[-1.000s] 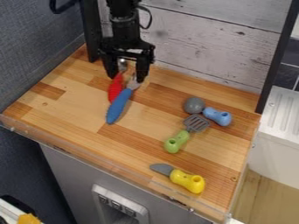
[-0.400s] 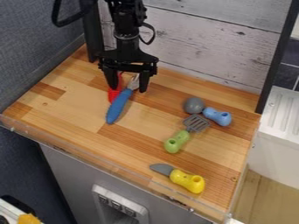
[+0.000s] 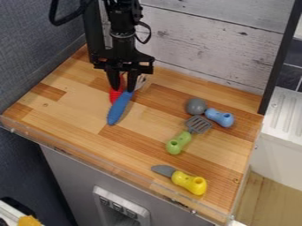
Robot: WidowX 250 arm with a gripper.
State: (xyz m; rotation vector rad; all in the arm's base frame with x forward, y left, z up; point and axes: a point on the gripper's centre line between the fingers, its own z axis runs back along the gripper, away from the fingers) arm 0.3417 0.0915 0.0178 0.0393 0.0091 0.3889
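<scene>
The black gripper point(image 3: 122, 87) hangs low over the back left of the wooden counter, at the upper ends of two crossed utensils. Directly below it is a red-handled utensil point(image 3: 116, 96), its upper part partly hidden by the gripper. A blue-handled utensil point(image 3: 119, 108) lies over the red one and slants down to the left; its metal end point(image 3: 140, 82) shows just right of the gripper. Whether either utensil is held cannot be made out.
At the right lie a grey-headed utensil with a light blue handle point(image 3: 219, 117) and a green-handled spatula point(image 3: 179, 143). A yellow-handled knife point(image 3: 189, 182) is near the front edge. A whitewashed plank wall point(image 3: 206, 44) stands behind.
The gripper has narrowed around the upper part of the red-handled utensil and shifted slightly left, after coming lower and toward the front earlier. The utensils lie where they were.
</scene>
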